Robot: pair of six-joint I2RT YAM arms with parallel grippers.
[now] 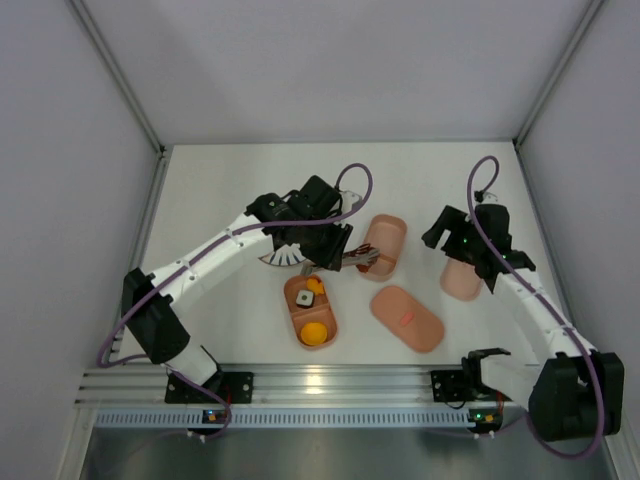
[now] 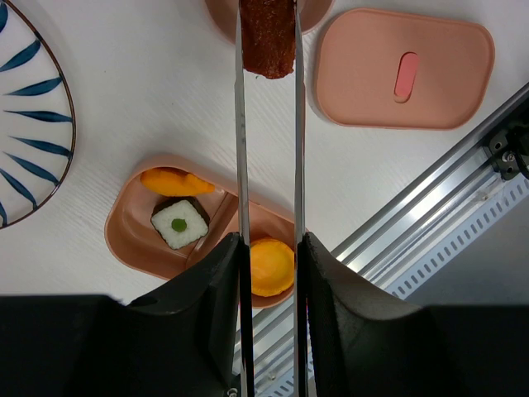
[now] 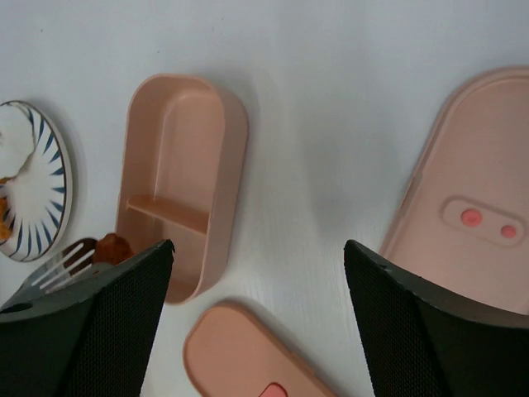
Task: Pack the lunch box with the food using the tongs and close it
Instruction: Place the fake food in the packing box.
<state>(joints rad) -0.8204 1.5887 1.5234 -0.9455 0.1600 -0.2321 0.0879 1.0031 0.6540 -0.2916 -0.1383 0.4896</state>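
Currently left jaws clenched on tongs, brown food piece pinched at their tips — right jaws released, over table

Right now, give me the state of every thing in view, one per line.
tongs, pinching a brown piece
left gripper, jaws shut on the tongs
near tray, holds three pieces
far tray, empty
red-mark lid, off, lying flat
spotted lid, off, lying flat
right gripper, jaws open, empty
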